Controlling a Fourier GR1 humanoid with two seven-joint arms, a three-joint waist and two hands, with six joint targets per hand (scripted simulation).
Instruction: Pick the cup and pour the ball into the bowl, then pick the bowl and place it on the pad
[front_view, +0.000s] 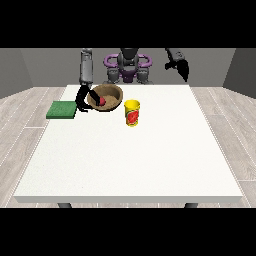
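Front view: the robot stands at the far edge of the table, with its arms reaching towards the camera.
Bowl: a brown, round, shallow vessel with a thick rim, tilted so its opening faces the camera; it sits at the far left part of the table.
Ball: a small red sphere lies inside the bowl, near its left wall.
Cup: a yellow cup with a red mark on its side stands upright, just right of the bowl and nearer the camera, apart from it.
Pad: a flat green rectangle lies at the table's left edge, just left of the bowl.
Hand at the view's left: a black hand sits at the bowl's left rim, one finger curled over the rim into the bowl beside the ball, gripping the bowl.
Hand at the view's right: a black hand is raised above the table's far right corner, well apart from every object; how its fingers lie cannot be told.
Surface: a large white table with a plain top, its dark legs showing below the near edge.
Room: a pale wood-plank floor surrounds the table, with grey walls behind.
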